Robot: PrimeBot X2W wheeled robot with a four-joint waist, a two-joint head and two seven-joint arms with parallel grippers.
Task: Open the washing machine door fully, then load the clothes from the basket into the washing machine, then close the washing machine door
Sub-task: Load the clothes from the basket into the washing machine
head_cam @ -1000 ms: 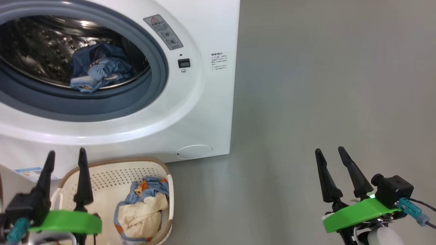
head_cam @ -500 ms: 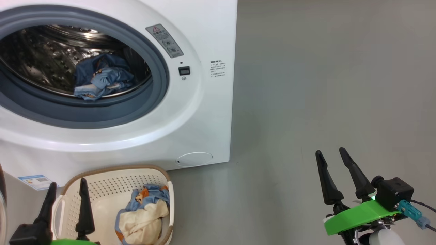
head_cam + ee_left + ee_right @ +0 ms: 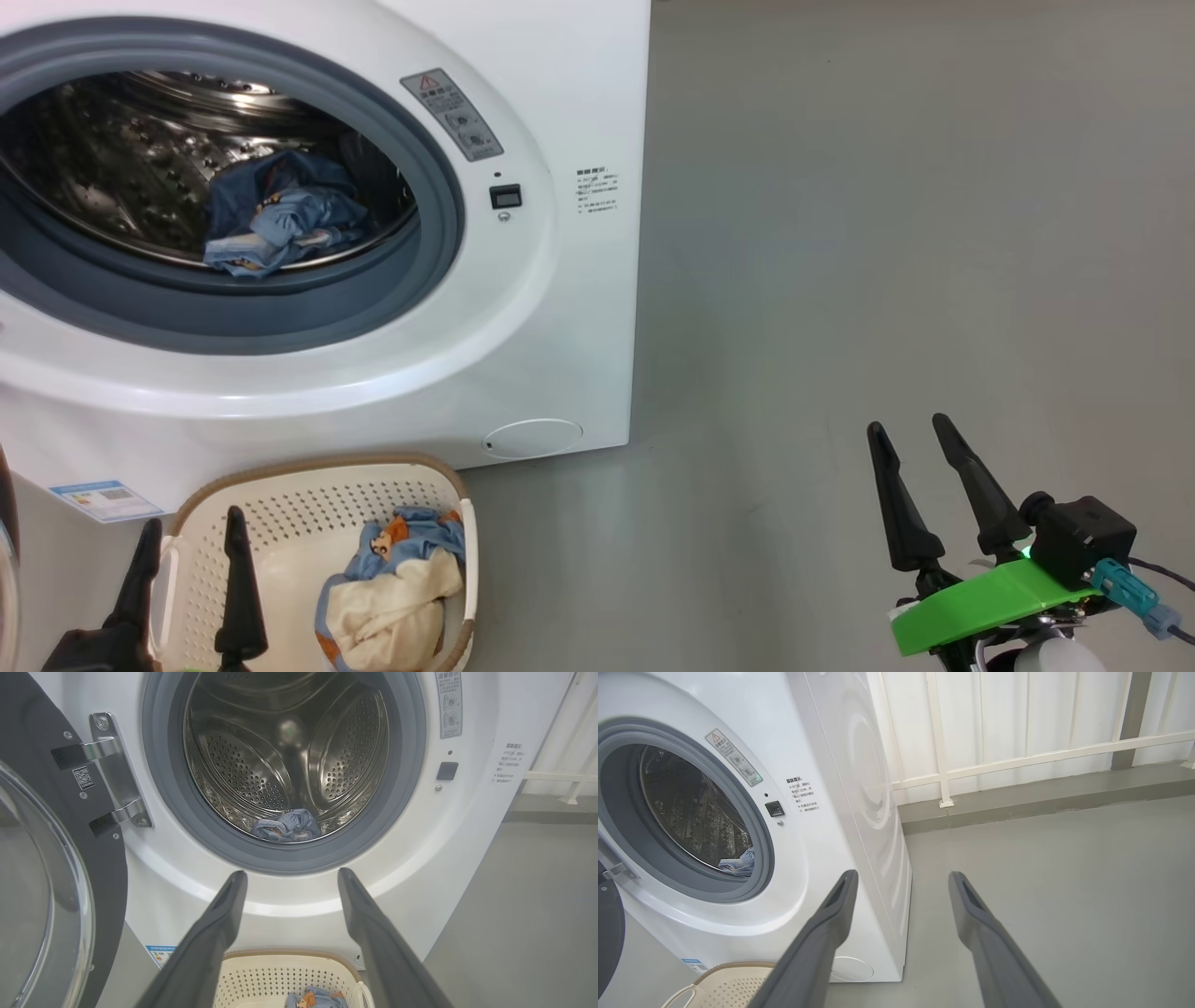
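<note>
The washing machine point(image 3: 560, 280) stands with its drum mouth uncovered. Its door point(image 3: 107, 896) is swung out to the left, the black ring and glass bowl showing in the left wrist view. A light blue printed garment point(image 3: 275, 224) lies at the front of the steel drum. More clothes point(image 3: 392, 579), blue print and cream, sit in the basket point(image 3: 317, 467) on the floor before the machine. My left gripper point(image 3: 191, 518) is open and empty over the basket's left side, pointing at the drum. Off to the right, my right gripper point(image 3: 906, 425) hangs open and empty above bare floor.
Grey floor point(image 3: 887, 233) stretches to the right of the machine. A white railing point(image 3: 1017, 760) and a low kerb run along the wall behind it. The round lower flap point(image 3: 532, 437) sits just above the basket's right corner.
My left gripper has sunk toward the bottom edge of the head view, still open. The camera has tipped up slightly. The right gripper and the clothes have stayed put.
</note>
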